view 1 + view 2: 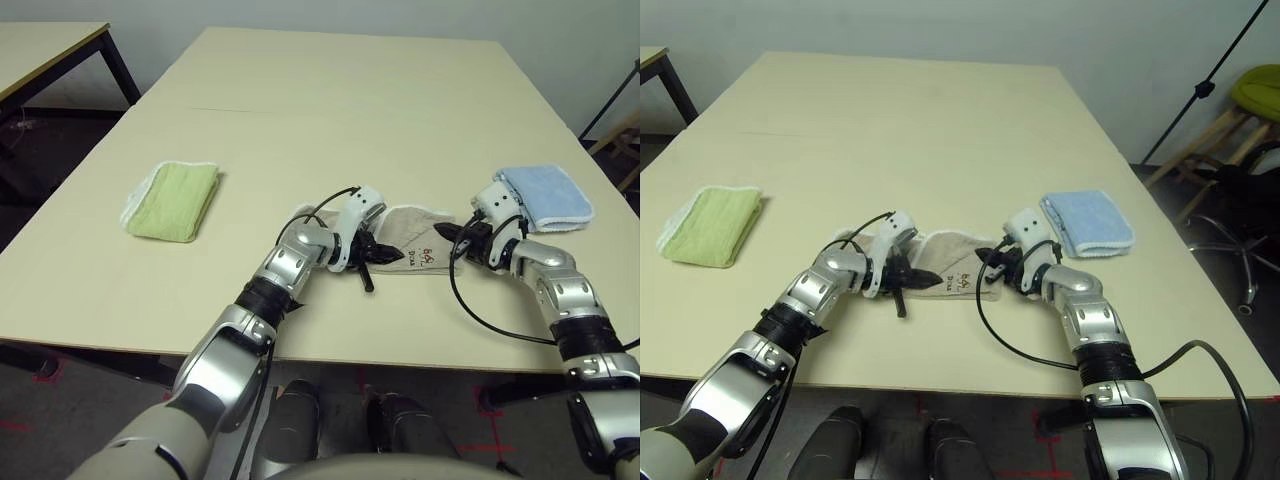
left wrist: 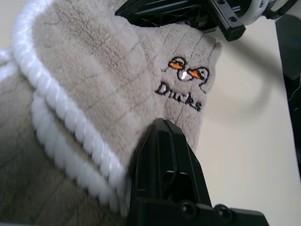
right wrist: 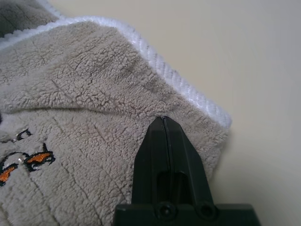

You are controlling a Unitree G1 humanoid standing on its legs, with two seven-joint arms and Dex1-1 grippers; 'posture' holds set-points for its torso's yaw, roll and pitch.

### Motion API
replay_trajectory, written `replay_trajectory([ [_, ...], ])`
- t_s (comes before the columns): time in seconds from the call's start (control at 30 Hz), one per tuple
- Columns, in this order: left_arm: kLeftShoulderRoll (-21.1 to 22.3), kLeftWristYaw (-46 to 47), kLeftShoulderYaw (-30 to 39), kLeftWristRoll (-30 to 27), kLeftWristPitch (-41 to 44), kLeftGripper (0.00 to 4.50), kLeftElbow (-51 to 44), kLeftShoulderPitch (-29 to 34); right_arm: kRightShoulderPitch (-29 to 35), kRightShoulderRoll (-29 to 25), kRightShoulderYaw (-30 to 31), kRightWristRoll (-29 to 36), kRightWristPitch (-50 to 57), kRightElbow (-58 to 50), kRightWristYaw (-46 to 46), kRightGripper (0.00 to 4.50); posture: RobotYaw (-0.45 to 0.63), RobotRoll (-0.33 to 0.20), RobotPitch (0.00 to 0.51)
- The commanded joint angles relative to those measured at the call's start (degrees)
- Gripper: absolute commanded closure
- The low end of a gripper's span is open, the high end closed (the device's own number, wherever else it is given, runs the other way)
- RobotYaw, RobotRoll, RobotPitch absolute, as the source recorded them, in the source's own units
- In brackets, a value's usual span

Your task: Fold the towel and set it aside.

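The towel, beige terry with white corded edging and a small orange-and-dark embroidery, lies bunched in a low strip near the table's front edge. My left gripper sits near its middle, shut, its black tip pinched against the pile beside the embroidery. At the towel's right end, my right gripper is shut with its tip pressed into the pile just inside the corded corner. The towel spans the gap between both grippers.
A folded lime-green towel lies at the left of the table. A folded light blue towel lies just behind my right wrist. Another table stands at far left, and a chair at far right.
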Motion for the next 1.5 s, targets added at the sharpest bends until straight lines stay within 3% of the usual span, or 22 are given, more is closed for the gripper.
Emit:
replay_trajectory([
  [0.03,0.37,0.60,1.51,-1.88,4.10,4.49,-4.77,1.92,0.01,0.18,0.11,0.27,0.84,0.24,2.30,4.50,0.17,0.000,0.142],
  [0.1,0.74,1.59,4.08,-4.56,8.10,4.49,-9.54,2.55,0.02,-0.42,-0.70,2.22,1.90,-2.93,4.67,4.50,0.17,0.000,0.142],
  [0.17,1.60,3.21,7.34,-7.86,13.43,4.11,-15.76,3.69,0.62,-1.75,-1.57,4.70,4.88,-7.45,7.49,4.50,0.18,0.000,0.143],
  [0.27,3.09,8.02,14.35,-13.68,23.98,3.30,-25.92,5.69,1.42,-5.01,-2.50,8.23,8.20,-14.08,12.78,3.89,0.18,0.000,0.143],
  [0.47,6.96,19.35,30.17,-22.72,48.63,1.30,-43.76,10.82,0.60,-11.32,-5.31,13.02,10.73,-19.80,19.70,1.73,0.18,0.000,0.141],
  [0.6,3.96,24.15,41.51,-28.64,66.29,0.00,-52.36,14.13,-0.55,-14.44,-5.76,13.77,9.61,-20.30,23.49,0.32,0.19,0.000,0.142],
  [0.63,2.81,25.84,43.67,-30.53,68.23,0.00,-53.07,14.79,-0.79,-14.87,-5.88,13.83,9.29,-20.17,24.14,0.04,0.19,0.000,0.142],
  [0.77,-0.75,36.45,48.26,-41.31,69.38,0.00,-53.96,20.60,-2.19,-16.67,-5.96,14.19,8.50,-18.52,27.88,0.04,0.21,0.000,0.144],
  [0.93,-5.42,52.07,50.24,-49.36,69.38,0.00,-51.65,23.31,-3.16,-17.52,-5.75,14.05,7.90,-17.15,30.17,0.04,0.20,0.000,0.143],
  [1.17,-10.83,66.07,54.62,-50.86,69.38,0.00,-47.52,21.41,-1.31,-20.32,-7.38,15.13,8.77,-19.25,32.37,0.04,0.16,0.000,0.137],
  [1.33,-15.99,70.85,58.15,-44.31,68.51,0.00,-44.07,16.59,-0.30,-21.14,-8.09,15.12,8.86,-19.87,32.16,0.04,0.16,0.000,0.134],
  [1.5,-20.23,72.51,60.54,-43.22,65.89,0.00,-40.27,12.40,0.34,-21.76,-8.81,15.77,10.23,-21.27,31.96,0.04,0.14,0.000,0.138],
])
